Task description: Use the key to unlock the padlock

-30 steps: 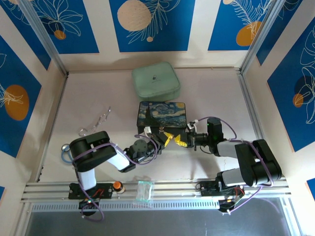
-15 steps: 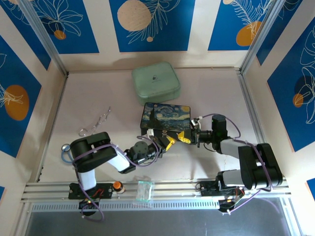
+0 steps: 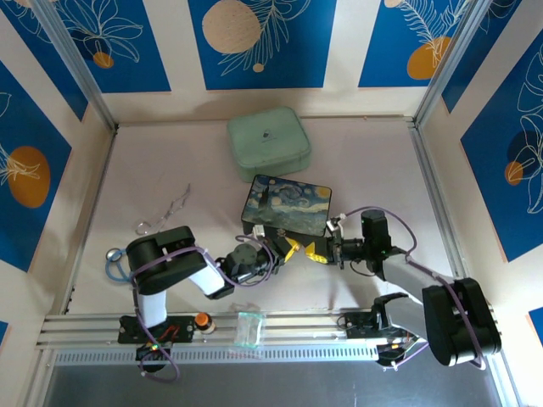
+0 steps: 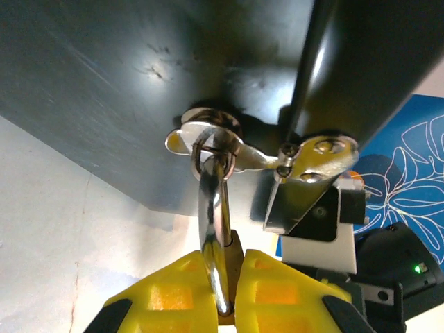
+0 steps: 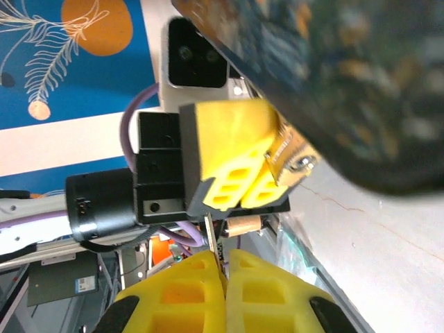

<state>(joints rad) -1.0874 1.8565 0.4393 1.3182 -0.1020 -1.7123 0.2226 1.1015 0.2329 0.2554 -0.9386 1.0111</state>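
Jaws, left gripper: pressed on the padlock, whose silvery shackle threads the hasp ring of the starry painted box. Jaws, right gripper: pinching the key, blade tip near the left gripper. Both arms low over the worktop, reaching inward, grippers facing each other at the box's near edge.

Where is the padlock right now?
In the left wrist view the padlock is hooked through the latch ring of the painted box, its body pinched in the left gripper, at the box's near side.
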